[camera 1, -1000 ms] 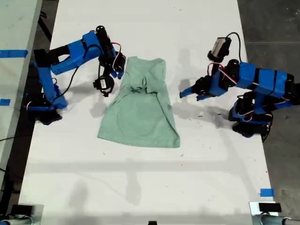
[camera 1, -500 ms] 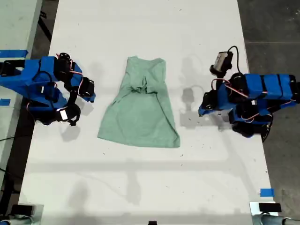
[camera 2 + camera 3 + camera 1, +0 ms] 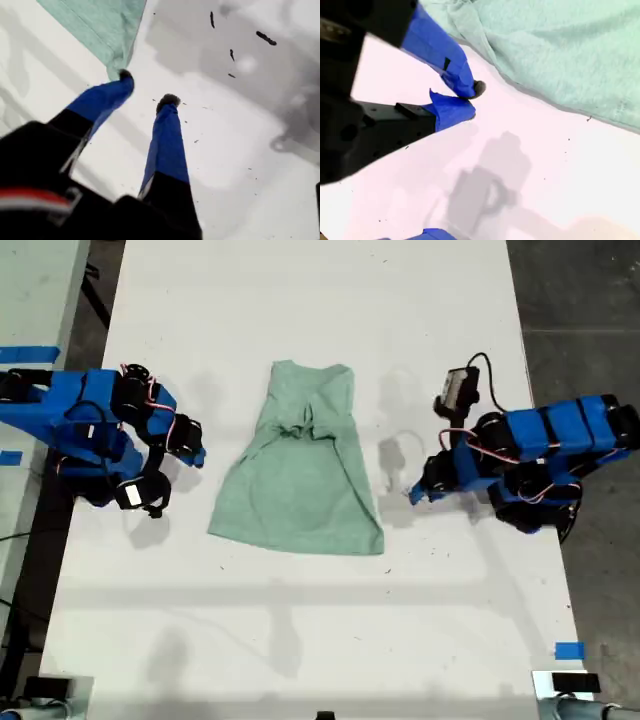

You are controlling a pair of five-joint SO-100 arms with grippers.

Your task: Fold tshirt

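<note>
1. Item under inspection: the pale mint-green short-sleeved cloth tshirt (image 3: 300, 480) lay flat on the white table (image 3: 300, 630), about midway between the two blue arms. Its narrow end pointed to the top of the exterior view and its wide hem to the bottom.
2. Work done, as judged: no sleeve stood out at either side. The upper part was narrow and creased about the middle, so the sleeves appeared to have been turned in over the body.
3. Work left, as judged: the body lay at full length, with no fold across it. At least one crosswise fold looked outstanding, so the task was rated partly complete.
4. The first gripper (image 3: 413, 496), on the arm at the exterior view's right, hung low over the table near the hem corner on that side. In the first wrist view its fingers (image 3: 120, 87) stood well apart with nothing between them, and one tip lay just at the corner of the cloth (image 3: 100, 20).
5. The second gripper (image 3: 192, 450), on the arm at the exterior view's left, was beside the garment's edge but apart from it. In the second wrist view its tips (image 3: 470, 97) met or nearly met, and they had hold of nothing.
6. Containers: none was in view, so there were no contents to report.
</note>
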